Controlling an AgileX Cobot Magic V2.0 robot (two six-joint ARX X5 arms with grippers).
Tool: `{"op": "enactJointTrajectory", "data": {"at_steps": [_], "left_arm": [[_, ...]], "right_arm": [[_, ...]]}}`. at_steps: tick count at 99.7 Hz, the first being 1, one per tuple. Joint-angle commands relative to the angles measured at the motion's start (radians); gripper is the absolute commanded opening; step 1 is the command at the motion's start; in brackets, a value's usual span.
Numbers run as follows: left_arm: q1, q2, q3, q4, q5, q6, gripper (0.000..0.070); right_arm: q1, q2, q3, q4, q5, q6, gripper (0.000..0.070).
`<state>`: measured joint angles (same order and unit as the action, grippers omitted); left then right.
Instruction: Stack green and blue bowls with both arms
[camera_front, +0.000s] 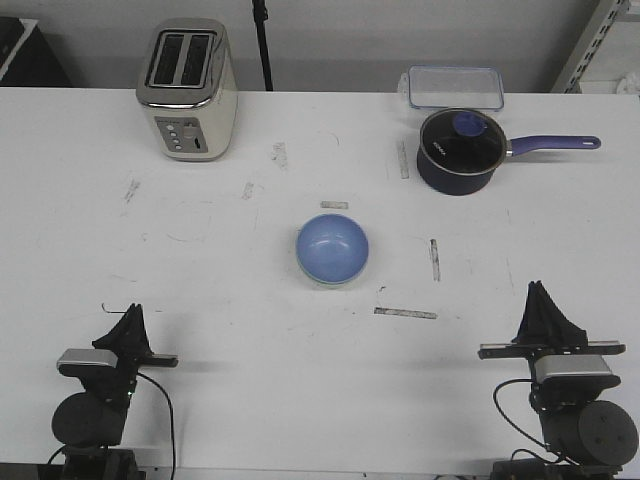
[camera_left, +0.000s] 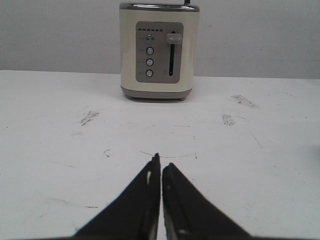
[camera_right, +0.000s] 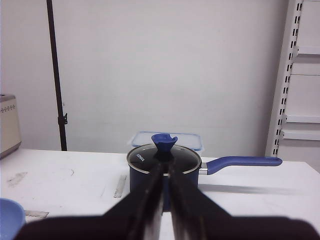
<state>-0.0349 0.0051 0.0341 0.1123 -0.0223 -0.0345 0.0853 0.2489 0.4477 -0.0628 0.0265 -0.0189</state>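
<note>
Left gripper (camera_left: 161, 167), right gripper (camera_right: 165, 172): closed, empty.

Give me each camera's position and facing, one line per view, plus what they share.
Front: high, looking forward and down over the white table; blue bowl nested in a green-rimmed one at centre; both arms at the near edge, left gripper, right gripper.
Left wrist: low on that arm, facing the cream two-slot toaster; closed left gripper in frame.
Right wrist: low, facing the dark lidded saucepan; right gripper closed.
Shared: front shows toaster and saucepan too.
</note>
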Motion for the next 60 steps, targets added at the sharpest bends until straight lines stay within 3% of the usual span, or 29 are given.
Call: {"op": "enactJointTrajectory", "data": {"at_steps": [1, 25, 60], "left_arm": [[0.0, -0.002, -0.023, 0.016, 0.001, 0.015, 0.0001], [0.0, -0.002, -0.023, 0.016, 0.001, 0.015, 0.0001], [0.0, -0.002, -0.023, 0.016, 0.001, 0.015, 0.0001]], "right_arm": [[0.002, -0.001, 0.001, 0.01, 0.0, 0.003, 0.001], [-0.004, -0.026, -0.032, 0.008, 0.0, -0.004, 0.001], [-0.061, -0.122, -0.251, 0.092, -0.03, 0.052, 0.001]]}}
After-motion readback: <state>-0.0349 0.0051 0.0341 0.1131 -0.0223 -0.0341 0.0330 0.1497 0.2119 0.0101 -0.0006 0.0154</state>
